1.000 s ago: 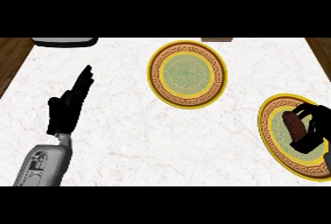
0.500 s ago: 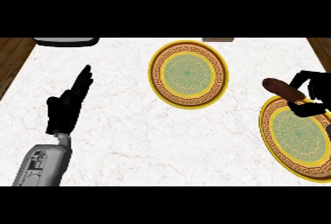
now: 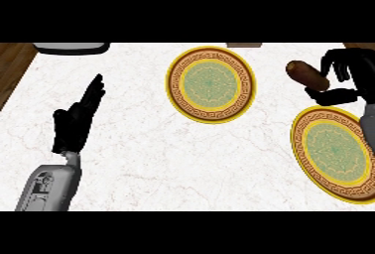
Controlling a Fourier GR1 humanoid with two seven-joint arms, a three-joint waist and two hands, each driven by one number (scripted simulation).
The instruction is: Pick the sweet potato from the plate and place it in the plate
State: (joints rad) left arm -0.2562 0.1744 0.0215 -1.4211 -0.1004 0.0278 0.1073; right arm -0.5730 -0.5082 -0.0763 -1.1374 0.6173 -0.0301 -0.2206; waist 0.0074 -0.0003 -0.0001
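A brown sweet potato (image 3: 306,74) hangs above the counter at the upper right, held in my right hand (image 3: 344,74), whose fingers curl round its right end. It is above and left of the near yellow-rimmed plate (image 3: 307,130), which lies at the right edge with nothing on it. A second, matching plate (image 3: 212,84) lies at the top centre, left of the sweet potato, also bare. My left hand (image 3: 75,121) rests open at the left, fingers straight and pointing up.
The white marble counter (image 3: 161,163) ends in a wooden edge (image 3: 13,59) at the upper left. A dark-rimmed grey object (image 3: 72,47) sits at the top left, and a small brown object (image 3: 243,44) shows at the top centre.
My right hand has lifted the sweet potato off the near plate and carried it up and away, toward the top left. The left hand has not moved.
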